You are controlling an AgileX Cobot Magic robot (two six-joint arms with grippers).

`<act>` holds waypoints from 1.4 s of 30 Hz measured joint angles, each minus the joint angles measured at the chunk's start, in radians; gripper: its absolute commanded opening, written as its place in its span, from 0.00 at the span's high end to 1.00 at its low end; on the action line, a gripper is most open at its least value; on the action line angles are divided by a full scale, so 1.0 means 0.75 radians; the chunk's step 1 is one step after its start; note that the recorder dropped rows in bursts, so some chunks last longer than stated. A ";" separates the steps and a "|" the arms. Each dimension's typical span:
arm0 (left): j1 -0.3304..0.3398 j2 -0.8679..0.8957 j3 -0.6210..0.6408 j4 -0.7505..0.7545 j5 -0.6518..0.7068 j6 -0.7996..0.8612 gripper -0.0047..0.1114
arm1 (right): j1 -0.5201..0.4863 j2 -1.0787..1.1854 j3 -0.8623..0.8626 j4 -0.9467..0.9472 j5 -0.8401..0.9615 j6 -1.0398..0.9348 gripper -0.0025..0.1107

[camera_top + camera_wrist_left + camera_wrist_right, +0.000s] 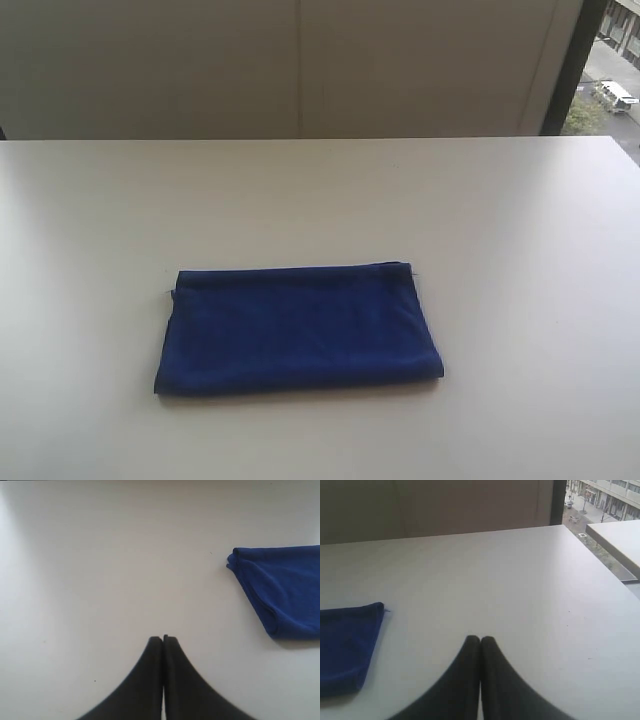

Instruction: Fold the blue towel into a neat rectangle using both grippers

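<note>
Left hand (163, 639) pressed together, well off the blue towel (298, 328) and its left edge. Your towel lies folded flat mid-way across the worktop (520, 220), edges fairly straight, open room on every side. Right hand (480, 639) pressed together too, empty, off the right edge.

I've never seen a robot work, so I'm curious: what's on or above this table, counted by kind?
Cloths: 1, the blue towel
Grippers: 2, the left gripper and the right gripper, both shut
Total: 3
</note>
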 measured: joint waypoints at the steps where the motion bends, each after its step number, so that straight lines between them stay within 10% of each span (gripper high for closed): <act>1: 0.000 0.000 0.000 0.000 0.000 0.000 0.96 | 0.000 0.000 0.000 0.000 0.000 0.000 0.98; 42: 0.000 0.000 0.000 0.008 0.000 0.000 0.96 | 0.000 0.000 0.000 0.000 0.058 -0.151 0.98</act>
